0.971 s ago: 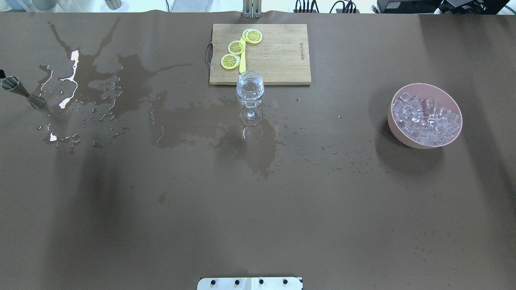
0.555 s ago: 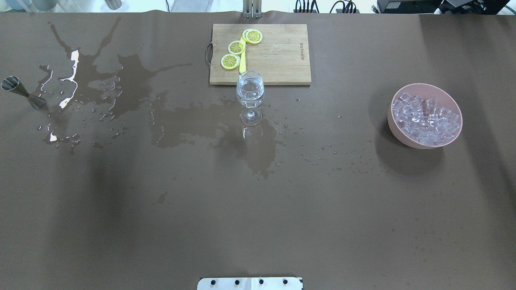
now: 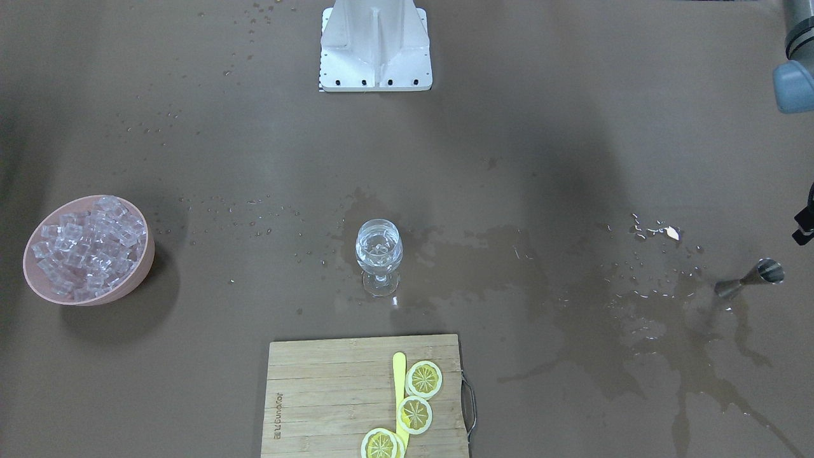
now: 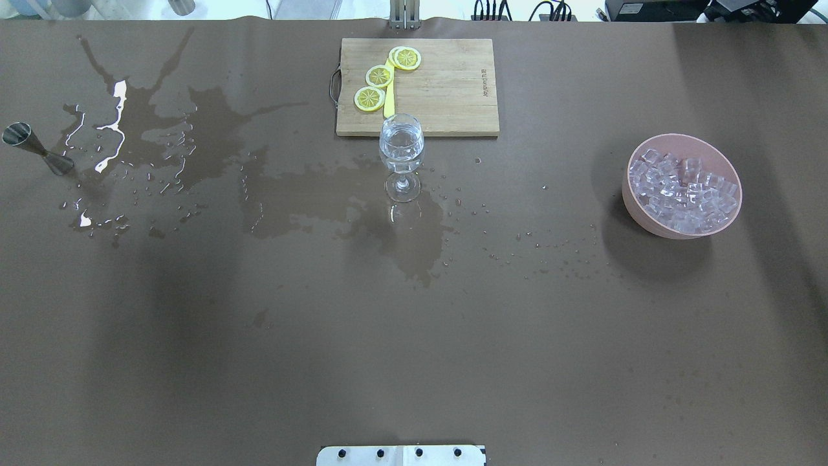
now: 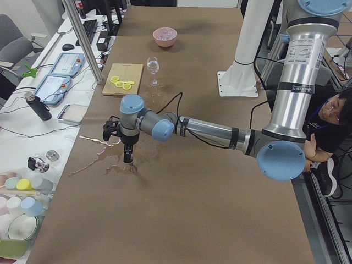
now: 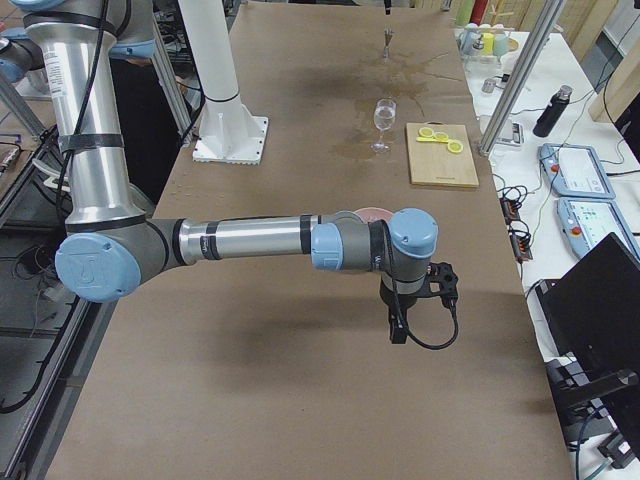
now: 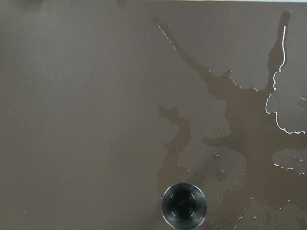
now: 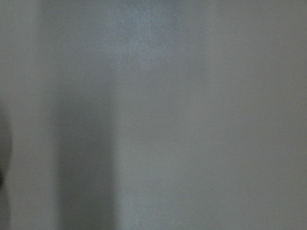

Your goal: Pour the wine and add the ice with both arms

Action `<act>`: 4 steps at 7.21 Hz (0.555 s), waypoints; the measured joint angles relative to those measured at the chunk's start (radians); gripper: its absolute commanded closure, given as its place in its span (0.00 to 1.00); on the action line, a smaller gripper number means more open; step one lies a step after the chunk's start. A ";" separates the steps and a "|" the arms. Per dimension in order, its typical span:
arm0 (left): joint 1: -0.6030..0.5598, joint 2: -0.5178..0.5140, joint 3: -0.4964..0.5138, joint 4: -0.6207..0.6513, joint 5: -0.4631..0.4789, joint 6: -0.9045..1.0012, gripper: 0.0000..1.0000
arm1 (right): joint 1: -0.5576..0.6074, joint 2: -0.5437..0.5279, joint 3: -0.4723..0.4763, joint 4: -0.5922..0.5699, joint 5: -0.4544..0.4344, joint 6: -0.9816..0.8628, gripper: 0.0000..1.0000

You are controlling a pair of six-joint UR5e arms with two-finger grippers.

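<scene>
Glass goblet [image 4: 402,158] holding wine [image 4: 401,147] stands upright; left tool [image 5: 127,159], right tool [image 6: 397,328] grip: both empty, open or shut cannot tell.

Both arms are in much the same pose on my side cameras. The left arm [image 5: 209,130] drops from its shoulder to a low elbow, then runs its forearm out level. Its wrist turns the left gripper [image 5: 127,153] straight down. The right arm [image 6: 250,240] matches it, forearm level, with the right gripper [image 6: 398,318] hanging vertical below the wrist. Both grippers look small and edge-on, so I can't say whether their fingers are parted.
</scene>
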State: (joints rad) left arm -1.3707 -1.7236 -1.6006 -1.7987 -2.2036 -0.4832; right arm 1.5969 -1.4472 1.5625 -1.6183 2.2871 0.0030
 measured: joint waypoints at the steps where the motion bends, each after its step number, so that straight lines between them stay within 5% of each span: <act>1: -0.027 0.001 0.020 0.024 -0.048 0.044 0.04 | 0.000 0.000 0.000 0.000 0.000 0.000 0.00; 4: -0.135 0.004 0.151 0.036 -0.111 0.230 0.04 | 0.000 0.002 -0.002 0.000 0.000 0.001 0.00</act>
State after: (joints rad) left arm -1.5057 -1.7198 -1.4494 -1.7630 -2.3150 -0.2533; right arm 1.5969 -1.4449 1.5601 -1.6184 2.2872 0.0044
